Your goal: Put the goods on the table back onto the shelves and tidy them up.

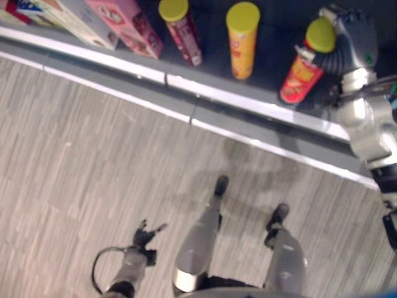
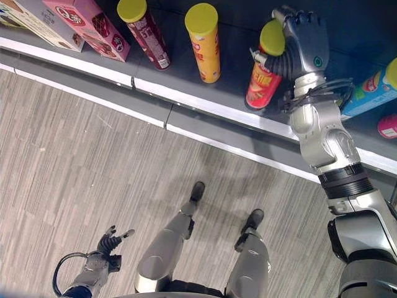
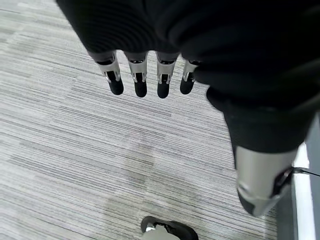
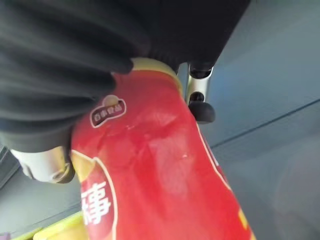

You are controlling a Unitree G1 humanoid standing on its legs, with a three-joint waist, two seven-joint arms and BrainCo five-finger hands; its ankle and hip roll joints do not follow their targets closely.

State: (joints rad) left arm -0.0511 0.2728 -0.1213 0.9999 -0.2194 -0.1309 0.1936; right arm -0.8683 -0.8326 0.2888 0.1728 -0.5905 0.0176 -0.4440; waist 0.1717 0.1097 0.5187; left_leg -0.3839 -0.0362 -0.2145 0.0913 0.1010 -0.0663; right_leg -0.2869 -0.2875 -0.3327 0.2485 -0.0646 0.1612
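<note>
Red can [image 2: 263,84] with a yellow lid stood on the dark grey shelf [image 2: 236,56], upright or nearly so, held near its top by the right hand [image 2: 302,46]. Fingers and thumb curled round the upper end just below the lid, as seen in the right wrist view, where the red can [image 4: 165,185] ran out from under the dark ribbed cover with one dark fingertip [image 4: 201,111] pressed against its side. Base of the can set near the shelf's front edge. To the left of that hand, well apart from it, stood a yellow can [image 2: 205,42], and further left again a dark red can [image 2: 144,31], both upright with yellow lids. Beyond those, a pink box [image 2: 87,26] and a pale box [image 2: 34,22] at the far left end of the shelf. On the other side of the right hand, standing close by the forearm, a blue can [image 2: 372,90] and below it a pink round thing [image 2: 388,126], too little in view to name. Left hand [image 2: 110,241] hung low over the grey striped floor [image 2: 74,155], far from the shelf, fingers straight and relaxed [image 3: 139,82], grasping nothing.
</note>
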